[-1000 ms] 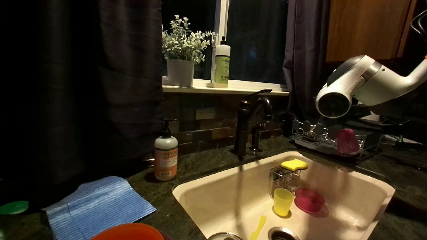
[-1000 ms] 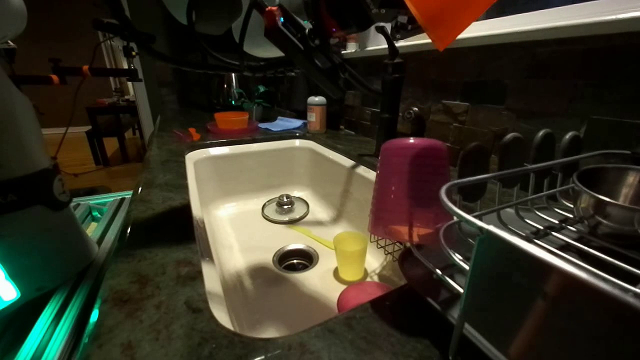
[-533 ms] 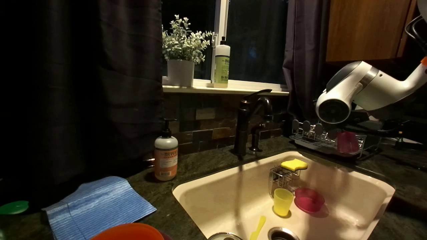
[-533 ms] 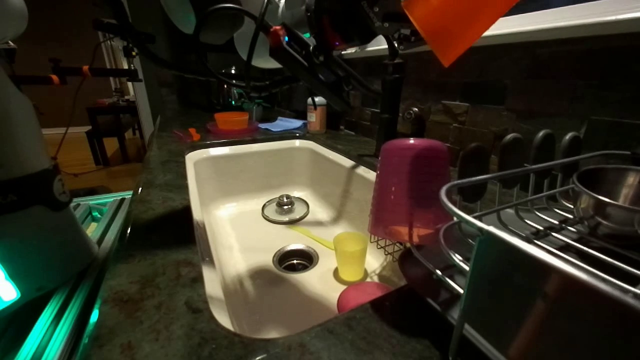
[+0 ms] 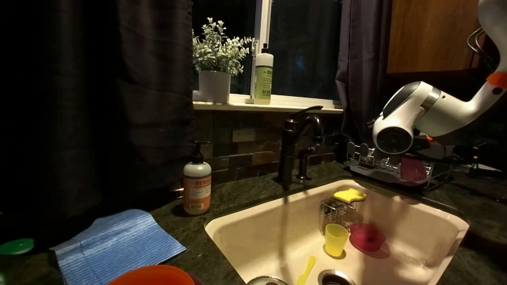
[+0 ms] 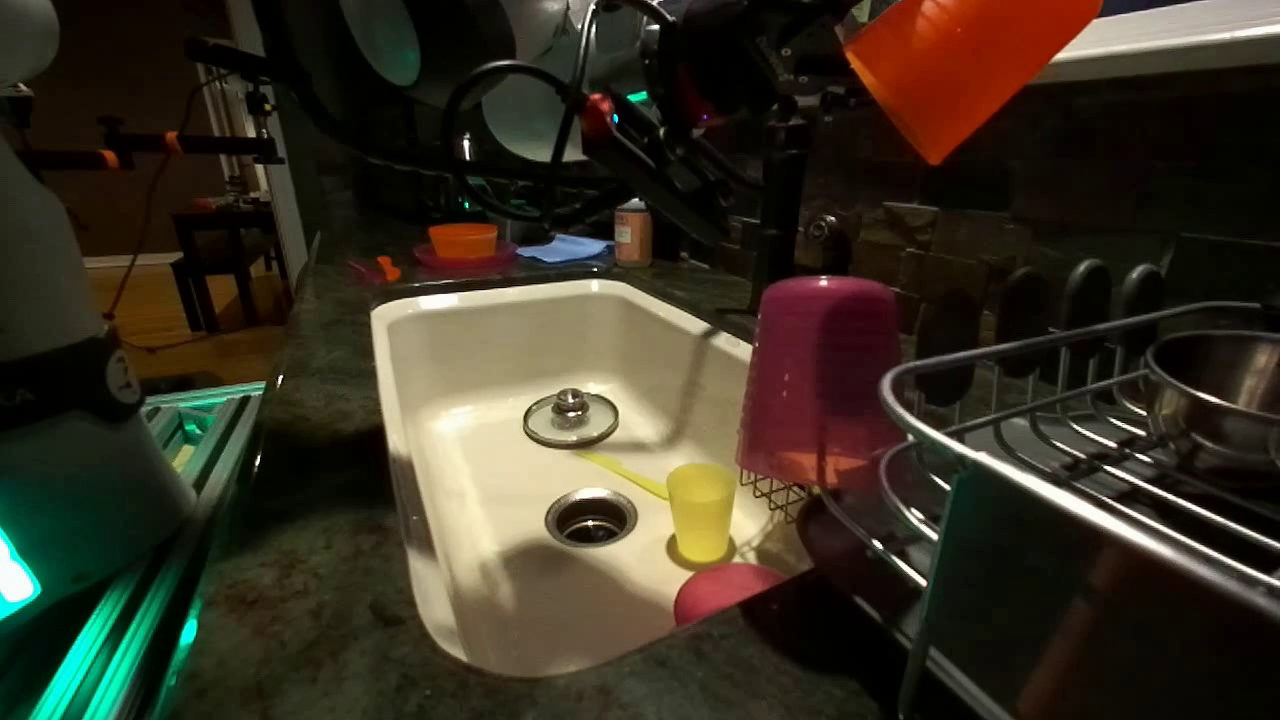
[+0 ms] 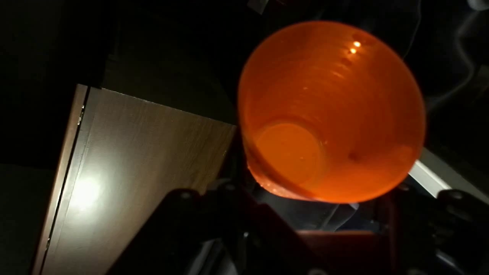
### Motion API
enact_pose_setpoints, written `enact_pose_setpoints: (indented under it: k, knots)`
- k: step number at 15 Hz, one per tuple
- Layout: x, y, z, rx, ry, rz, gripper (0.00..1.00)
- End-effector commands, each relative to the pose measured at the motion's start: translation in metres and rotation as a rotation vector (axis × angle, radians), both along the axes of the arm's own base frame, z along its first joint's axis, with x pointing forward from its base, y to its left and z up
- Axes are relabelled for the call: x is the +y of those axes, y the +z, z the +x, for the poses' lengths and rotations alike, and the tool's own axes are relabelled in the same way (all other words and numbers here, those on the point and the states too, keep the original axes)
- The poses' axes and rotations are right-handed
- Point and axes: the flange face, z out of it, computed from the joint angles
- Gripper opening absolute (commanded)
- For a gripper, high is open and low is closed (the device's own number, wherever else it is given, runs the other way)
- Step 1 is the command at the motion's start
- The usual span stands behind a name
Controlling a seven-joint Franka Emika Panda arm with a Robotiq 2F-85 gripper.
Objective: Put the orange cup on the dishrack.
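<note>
The orange cup (image 6: 970, 75) is held in the air, tilted, at the top of an exterior view. My gripper (image 7: 321, 194) is shut on it, one dark finger on each side. In the wrist view the orange cup (image 7: 332, 110) shows its open mouth and inner base to the camera, and it looks empty. The dishrack (image 6: 1110, 510) lies below and to the right of the cup. It also shows in an exterior view (image 5: 368, 172), partly behind the arm, which hides the gripper and cup there.
An upturned pink cup (image 6: 820, 380) stands at the dishrack's sink-side corner; a steel bowl (image 6: 1220, 400) sits in it. The cream sink (image 6: 470, 640) holds a yellow cup (image 6: 700, 510), a pink bowl (image 6: 725, 592) and a lid (image 6: 570, 420). The dark faucet (image 5: 287, 150) stands behind.
The arm has come down in both exterior views. The orange cup has moved down and to the right in an exterior view, with more of it showing. The grip is unchanged.
</note>
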Motion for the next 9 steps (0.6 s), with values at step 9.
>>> enact_pose_setpoints:
  k: [9]
  knots:
    - [-0.023,-0.011,0.019,-0.037,0.016,0.058,0.42]
